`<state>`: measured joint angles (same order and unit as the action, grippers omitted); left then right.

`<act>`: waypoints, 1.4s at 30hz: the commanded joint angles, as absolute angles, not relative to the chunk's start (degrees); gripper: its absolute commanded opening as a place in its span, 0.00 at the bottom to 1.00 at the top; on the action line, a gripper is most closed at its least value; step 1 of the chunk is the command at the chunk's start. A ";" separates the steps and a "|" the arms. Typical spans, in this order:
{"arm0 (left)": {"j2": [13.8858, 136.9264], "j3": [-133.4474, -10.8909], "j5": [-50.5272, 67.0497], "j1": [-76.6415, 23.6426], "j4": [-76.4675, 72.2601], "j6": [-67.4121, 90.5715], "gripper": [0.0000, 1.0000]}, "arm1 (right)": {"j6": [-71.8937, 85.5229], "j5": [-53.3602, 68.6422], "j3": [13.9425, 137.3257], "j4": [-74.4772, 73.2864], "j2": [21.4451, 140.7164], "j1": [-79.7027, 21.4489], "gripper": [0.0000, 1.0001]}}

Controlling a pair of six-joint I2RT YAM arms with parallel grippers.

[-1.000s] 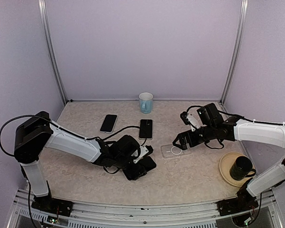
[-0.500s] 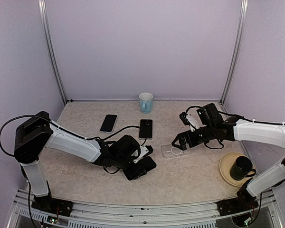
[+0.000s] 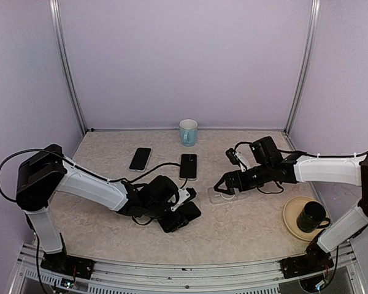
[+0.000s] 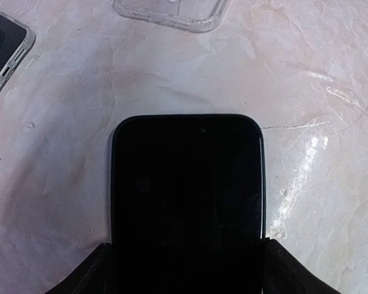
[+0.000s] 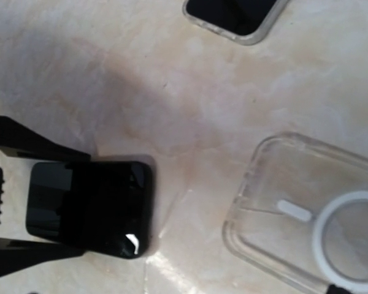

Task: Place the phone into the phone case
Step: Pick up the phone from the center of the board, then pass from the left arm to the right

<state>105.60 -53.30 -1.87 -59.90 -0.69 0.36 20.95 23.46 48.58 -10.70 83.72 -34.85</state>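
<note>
A bare black phone (image 3: 187, 212) lies flat on the marble table, left of centre. My left gripper (image 3: 179, 215) is shut on the phone, one finger against each long side. In the left wrist view the phone (image 4: 187, 196) runs away from the fingers (image 4: 95, 272). The clear phone case (image 3: 228, 196) with a white ring lies to the phone's right, open side up. My right gripper (image 3: 222, 184) hovers open over the case's left end. The right wrist view shows the case (image 5: 319, 208) at lower right and the phone (image 5: 92, 205) at lower left, with table between them.
Two other phones (image 3: 140, 158) (image 3: 188, 165) lie further back. A blue mug (image 3: 188, 131) stands by the back wall. A black mug (image 3: 311, 215) sits on a tan plate (image 3: 294, 228) at the right front.
My right gripper has moved left, over the case's left end. The left gripper's fingers have closed in against the phone's sides; the phone has not moved.
</note>
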 commanded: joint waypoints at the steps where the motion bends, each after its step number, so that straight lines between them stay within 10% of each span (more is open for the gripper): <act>1: 103.08 -51.49 -2.97 -60.23 -3.14 0.77 0.43 | 23.39 26.46 48.06 -7.30 85.66 -35.94 1.00; 42: 93.76 -47.87 -5.91 -64.01 -12.66 0.18 0.39 | 32.84 41.12 51.39 5.45 97.68 -41.73 0.86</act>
<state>96.03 -47.27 -5.39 -63.18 -8.97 0.73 31.64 36.73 50.13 1.91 96.86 -40.73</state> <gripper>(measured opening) 0.736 0.875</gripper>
